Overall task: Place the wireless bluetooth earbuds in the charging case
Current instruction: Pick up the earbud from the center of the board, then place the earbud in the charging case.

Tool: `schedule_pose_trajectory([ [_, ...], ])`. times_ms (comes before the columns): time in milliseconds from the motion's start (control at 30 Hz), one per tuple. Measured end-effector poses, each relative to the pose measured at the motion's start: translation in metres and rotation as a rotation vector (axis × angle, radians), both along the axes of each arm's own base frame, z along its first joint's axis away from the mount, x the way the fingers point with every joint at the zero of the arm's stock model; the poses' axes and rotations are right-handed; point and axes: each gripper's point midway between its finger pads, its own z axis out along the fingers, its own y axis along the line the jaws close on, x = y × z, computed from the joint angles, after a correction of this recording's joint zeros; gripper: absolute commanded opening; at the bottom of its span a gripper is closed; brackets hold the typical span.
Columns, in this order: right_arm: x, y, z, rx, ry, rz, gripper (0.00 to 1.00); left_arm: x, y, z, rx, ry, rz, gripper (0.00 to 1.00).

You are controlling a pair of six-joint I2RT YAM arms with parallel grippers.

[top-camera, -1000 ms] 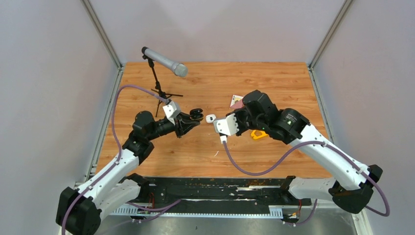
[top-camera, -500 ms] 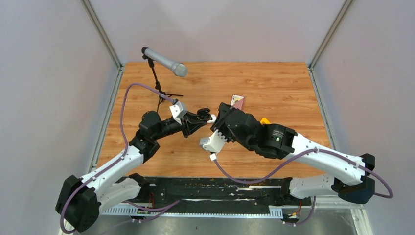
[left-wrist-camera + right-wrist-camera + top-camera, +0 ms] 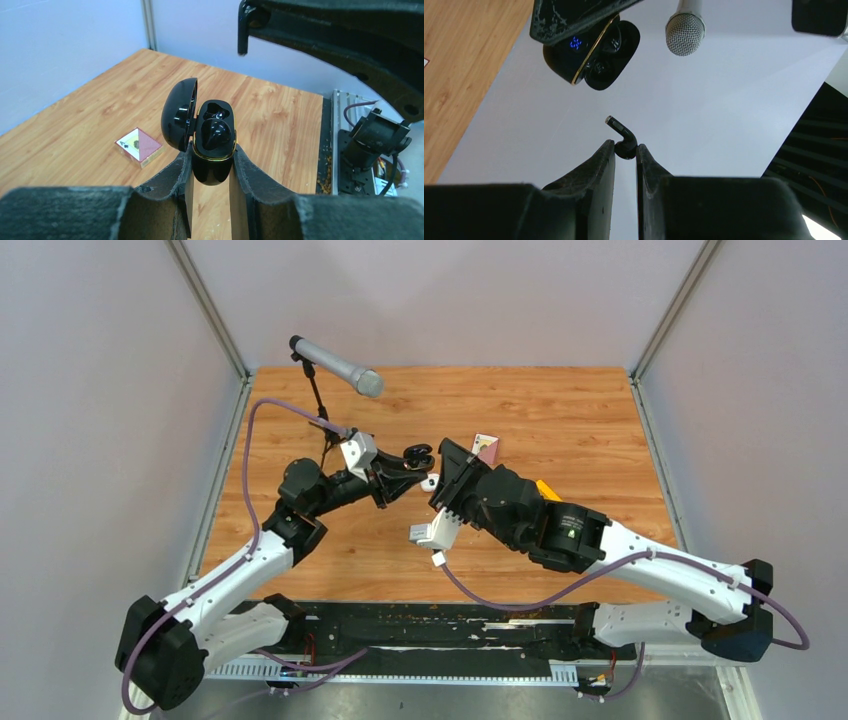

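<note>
Since a second ago the right arm has swung in toward the middle and rolled its wrist over, and the left arm has pushed forward to meet it. The two now sit nearly tip to tip above the surface (image 3: 560, 410). Over the last half second both arms have shifted, the left drawing slightly up and back. A small white item (image 3: 430, 482) on the wood between them has stayed where it was.

The left pincer (image 3: 212, 150) is clamped narrowly on the lower body of the charging case (image 3: 212, 172), a glossy black shell with a gold rim and its lid swung open to the left. The right pincer (image 3: 625, 147) is nearly shut, pinching the black earbud (image 3: 623, 136) by its bulb with the stem pointing up and away. That earbud hangs near the case mouth but clearly apart from it.

From above, the case and earbud are only dark specks. The left wrist view shows inside the case: a second earbud (image 3: 216, 132) sits in the nearer pocket, and the pocket beyond it looks unfilled. It also shows a card box (image 3: 139, 145) flat on the wood. Only the right wrist view shows the blue lights on the case's side, and the microphone (image 3: 685, 27) head just beyond.
</note>
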Motion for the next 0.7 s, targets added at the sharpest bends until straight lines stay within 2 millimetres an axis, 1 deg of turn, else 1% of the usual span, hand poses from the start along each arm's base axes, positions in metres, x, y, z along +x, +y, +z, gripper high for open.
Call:
schedule_pose_trajectory([
  [233,0.003,0.014,-0.004,-0.006,-0.010,0.019,0.01,0.000,-0.003,0.010,-0.033,0.024,-0.014,0.00],
  [367,0.003,0.016,-0.003,-0.002,-0.013,0.025,0.01,-0.002,-0.004,0.017,-0.053,0.021,-0.025,0.00],
  [700,0.005,0.020,-0.008,-0.017,-0.006,0.025,0.02,-0.005,-0.005,0.020,-0.063,0.022,-0.040,0.00],
])
